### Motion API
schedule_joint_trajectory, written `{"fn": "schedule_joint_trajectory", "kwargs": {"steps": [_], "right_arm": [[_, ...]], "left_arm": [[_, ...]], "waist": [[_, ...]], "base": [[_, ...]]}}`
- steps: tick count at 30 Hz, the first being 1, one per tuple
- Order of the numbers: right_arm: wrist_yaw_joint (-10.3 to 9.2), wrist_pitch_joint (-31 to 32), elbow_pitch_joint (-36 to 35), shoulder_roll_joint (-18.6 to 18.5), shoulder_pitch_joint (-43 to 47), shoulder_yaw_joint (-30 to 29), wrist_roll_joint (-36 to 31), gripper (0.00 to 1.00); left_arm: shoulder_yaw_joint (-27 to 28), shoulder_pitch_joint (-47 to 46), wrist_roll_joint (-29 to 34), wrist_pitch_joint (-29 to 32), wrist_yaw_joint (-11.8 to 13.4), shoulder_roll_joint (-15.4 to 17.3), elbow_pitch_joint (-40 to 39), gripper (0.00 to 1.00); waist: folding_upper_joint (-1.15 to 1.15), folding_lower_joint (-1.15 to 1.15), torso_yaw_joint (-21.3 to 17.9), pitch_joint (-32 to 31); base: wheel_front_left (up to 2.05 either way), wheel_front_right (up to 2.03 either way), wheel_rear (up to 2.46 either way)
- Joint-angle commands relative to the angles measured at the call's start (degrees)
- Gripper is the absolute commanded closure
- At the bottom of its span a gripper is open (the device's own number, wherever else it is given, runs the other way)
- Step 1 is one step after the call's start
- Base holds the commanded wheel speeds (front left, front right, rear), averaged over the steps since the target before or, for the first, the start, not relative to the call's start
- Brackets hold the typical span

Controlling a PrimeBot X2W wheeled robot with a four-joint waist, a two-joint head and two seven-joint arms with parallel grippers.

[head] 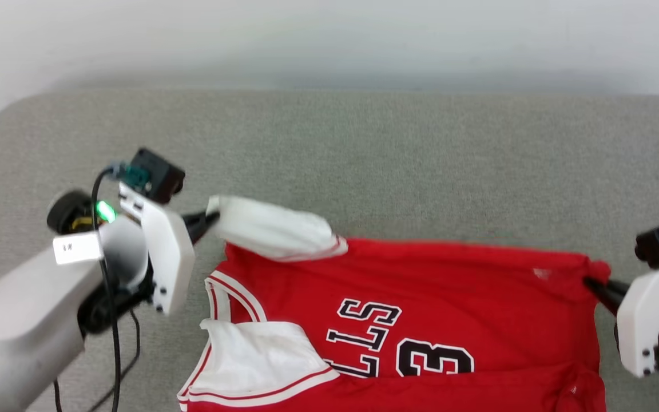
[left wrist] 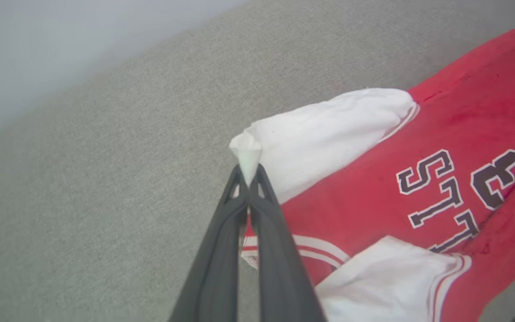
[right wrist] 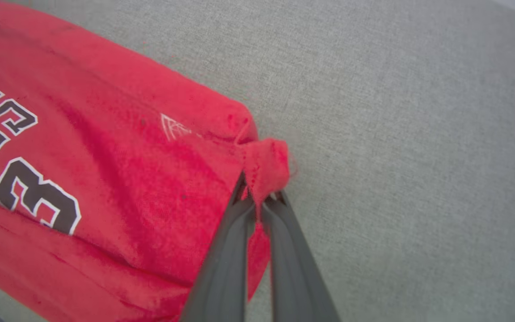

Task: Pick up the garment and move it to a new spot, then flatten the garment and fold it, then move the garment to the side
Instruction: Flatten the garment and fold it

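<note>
Head view: left gripper (head: 210,218) pinches at its fingertips a white sleeve tip of the red fabric T-shirt (head: 455,286); right gripper (head: 591,283) pinches a red corner. Likely flattening; next, release the 2 ends.

The red basketball-style cloth garment (head: 478,297) has black, white-outlined letters and number, white sleeves and red-and-white striped trim. White cloth sits at the dark grey left gripper (left wrist: 248,174), red at the right gripper (right wrist: 262,199), over a grey woven surface (head: 364,160).
</note>
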Motion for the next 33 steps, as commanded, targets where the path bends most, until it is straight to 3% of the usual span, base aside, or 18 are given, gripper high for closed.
{"fn": "schedule_joint_trajectory", "kwargs": {"steps": [1, 8, 13, 20, 28, 29, 30, 31, 33], "right_arm": [[-0.05, -0.05, -1.35, -0.08, 3.05, -1.08, 0.04, 1.0], [-0.05, 1.23, -7.8, 1.23, 15.38, -7.53, -0.19, 1.0], [-0.05, 3.14, -11.34, 3.09, 23.02, -10.91, -0.39, 1.0], [-0.05, 5.47, -11.69, 5.63, 29.03, -13.53, -0.84, 1.0], [-0.06, 4.28, -5.86, 7.75, 27.76, -11.93, -1.96, 1.0], [-0.07, 3.43, -5.46, 8.06, 27.43, -11.82, -1.92, 0.91], [-0.07, 2.66, -5.36, 8.08, 27.19, -11.86, -1.86, 0.37], [-0.07, 1.87, -5.56, 7.91, 26.97, -11.87, -1.98, 0.0], [-0.06, 0.37, -6.62, 7.46, 26.95, -12.56, -2.02, 0.0]], "left_arm": [[-0.31, 2.65, -0.77, -0.5, 0.98, 0.87, -1.69, 1.0], [-1.92, 12.48, -3.71, -1.57, 5.52, 5.14, -9.18, 1.0], [-3.39, 18.98, -6.09, -3.03, 7.44, 6.34, -11.23, 1.0], [-4.73, 24.61, -8.54, -4.91, 7.32, 4.2, -8.5, 1.0], [-4.53, 26.32, -9.25, -7.87, 6.29, 0.38, -1.42, 1.0], [-4.07, 26.44, -9.36, -8.91, 6.53, -0.07, -0.67, 0.9], [-3.78, 26.52, -9.14, -9.94, 6.82, -0.28, -0.2, 0.02], [-3.21, 26.71, -9.11, -11.2, 7.24, -0.37, 0.13, 0.0], [-2.43, 27.21, -8.79, -13.64, 7.96, -0.43, 0.39, 0.0]], "waist": [[0.0, 0.01, 0.98, -2.32], [0.0, 0.01, 2.49, -5.21], [0.0, 0.01, 2.99, -5.6], [0.0, 0.01, 3.21, -4.23], [0.0, 0.01, 2.75, -2.53], [0.0, 0.01, 2.72, -2.62], [0.0, 0.01, 2.65, -2.85], [0.0, 0.01, 2.56, -3.21], [0.0, 0.01, 2.5, -4.05]], "base": [[0.0, 0.0, 0.0], [0.0, 0.0, 0.0], [0.0, 0.0, 0.0], [0.0, 0.0, 0.0], [0.0, 0.0, 0.0], [0.0, 0.0, 0.0], [0.0, 0.0, 0.0], [0.0, 0.0, 0.0], [0.0, 0.0, 0.0]]}}
